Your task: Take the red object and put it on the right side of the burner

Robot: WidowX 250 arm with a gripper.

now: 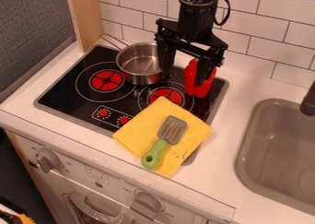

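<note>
The black gripper hangs open over the back right of the stove, its two fingers wide apart. A red object stands at the stove's right back part, right of the rear burner ring. The gripper's right finger overlaps the middle of the red object in the camera view and hides part of it; whether they touch I cannot tell. Between the fingers, the gap shows nothing held.
A metal pot sits at the back of the black cooktop, close to the left finger. In front, a yellow cloth bears a spatula with a green handle. A sink lies at the right, with a tiled wall behind.
</note>
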